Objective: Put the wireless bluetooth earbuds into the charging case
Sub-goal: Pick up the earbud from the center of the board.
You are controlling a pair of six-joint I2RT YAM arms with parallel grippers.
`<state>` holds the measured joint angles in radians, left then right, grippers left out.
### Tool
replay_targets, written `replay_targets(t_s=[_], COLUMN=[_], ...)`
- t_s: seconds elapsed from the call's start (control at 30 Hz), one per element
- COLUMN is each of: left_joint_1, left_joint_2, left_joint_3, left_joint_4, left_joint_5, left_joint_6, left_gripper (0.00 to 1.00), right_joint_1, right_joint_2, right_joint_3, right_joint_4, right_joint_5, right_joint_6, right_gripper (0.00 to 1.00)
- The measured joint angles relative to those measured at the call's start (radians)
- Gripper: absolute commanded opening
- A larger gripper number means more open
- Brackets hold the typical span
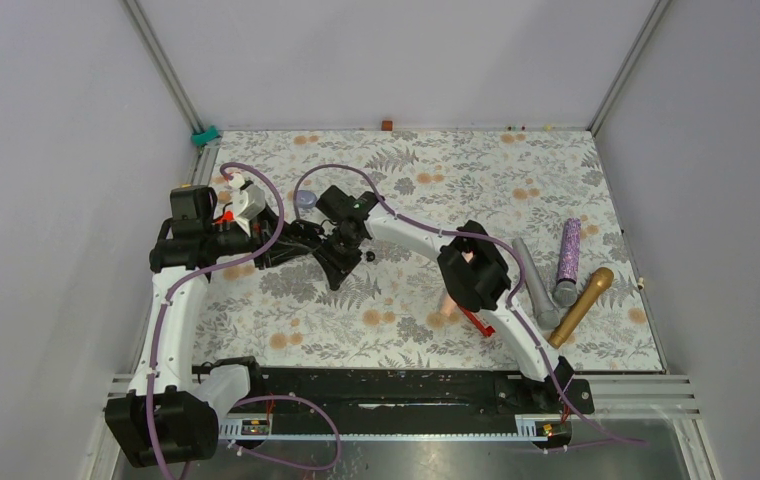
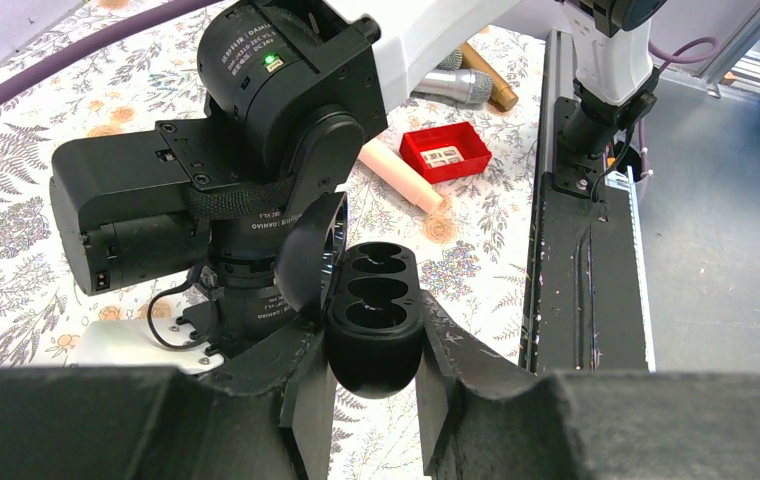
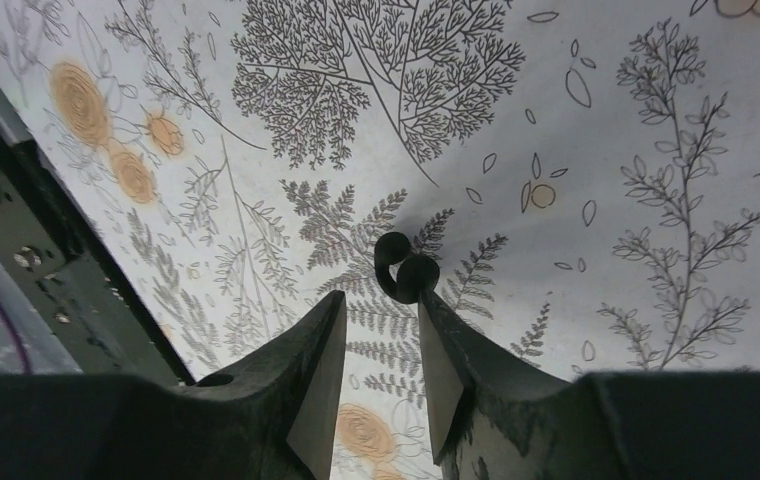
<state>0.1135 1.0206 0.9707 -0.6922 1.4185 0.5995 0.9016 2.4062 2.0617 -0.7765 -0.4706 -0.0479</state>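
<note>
Floral bench (image 1: 456,160), L-centre: L claw (image 2: 376,335) pinches the open case (image 2: 376,290), apparently empty. R claw (image 3: 380,300), spread, is the nearer arm to the bud (image 3: 403,272), which lies on bench just past its tips, maybe touching one.

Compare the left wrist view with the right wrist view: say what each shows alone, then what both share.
Left wrist only: the open charging case, its wells apparently empty, gripped by the left end effector, plus a red tray. Right wrist only: one earbud lying just past the open right end effector. Both: the floral tablecloth.
</note>
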Motion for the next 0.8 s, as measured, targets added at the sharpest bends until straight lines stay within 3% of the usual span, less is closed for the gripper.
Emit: replay_targets(t_s=[0.4, 0.63, 0.8], left_joint_1=[0.002, 0.003, 0.003], left_joint_2=[0.0, 0.0, 0.0], left_joint_3=[0.0, 0.0, 0.0], left_joint_4=[0.0, 0.0, 0.0], left_joint_5=[0.001, 0.001, 0.002], left_joint_6=[0.003, 0.003, 0.003], left_gripper=[0.0, 0.0, 0.0], right_joint_1=[0.003, 0.023, 0.06], right_joint_2=[-0.079, -0.111, -0.114], right_joint_3=[-0.091, -0.121, -0.158], right_joint_4=[0.034, 0.04, 0.036], right_joint_5=[0.112, 0.074, 0.033], right_joint_6=[-0.23, -0.343, -0.489], right_gripper=[0.47, 0.57, 0.58])
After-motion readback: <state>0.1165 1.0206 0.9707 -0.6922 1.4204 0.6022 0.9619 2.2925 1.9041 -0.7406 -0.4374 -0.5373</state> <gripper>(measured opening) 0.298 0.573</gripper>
